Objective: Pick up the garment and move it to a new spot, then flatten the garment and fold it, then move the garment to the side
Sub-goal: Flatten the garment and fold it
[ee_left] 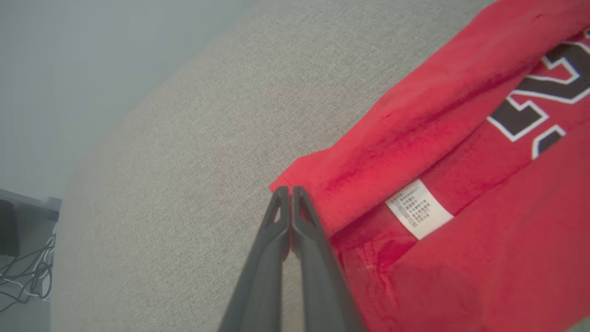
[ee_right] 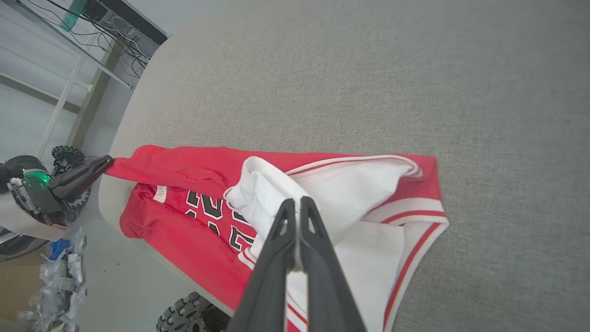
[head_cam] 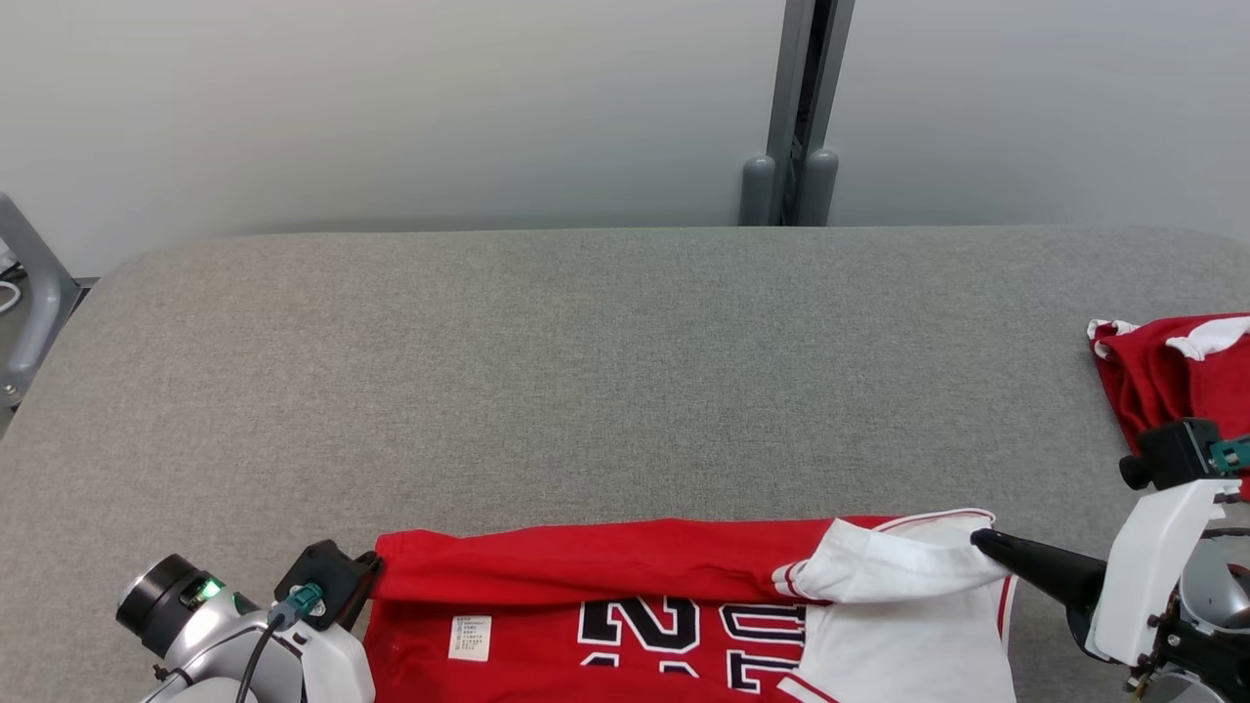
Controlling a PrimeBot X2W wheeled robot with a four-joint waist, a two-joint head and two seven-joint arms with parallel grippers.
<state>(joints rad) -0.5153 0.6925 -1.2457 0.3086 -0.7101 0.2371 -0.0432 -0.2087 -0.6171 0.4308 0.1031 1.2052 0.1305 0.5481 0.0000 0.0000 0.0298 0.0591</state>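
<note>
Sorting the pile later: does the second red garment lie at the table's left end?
No, the second red garment lies at the right edge of the grey table.

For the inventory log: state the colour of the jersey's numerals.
The numerals are black, outlined white, on the red jersey; head view shows them best.

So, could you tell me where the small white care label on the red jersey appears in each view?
Head view: small white care label on the red jersey, bottom, left of centre.
Left wrist view: label right of centre.
Right wrist view: label left of centre.
Shared landmark: black number print beside it.
</note>
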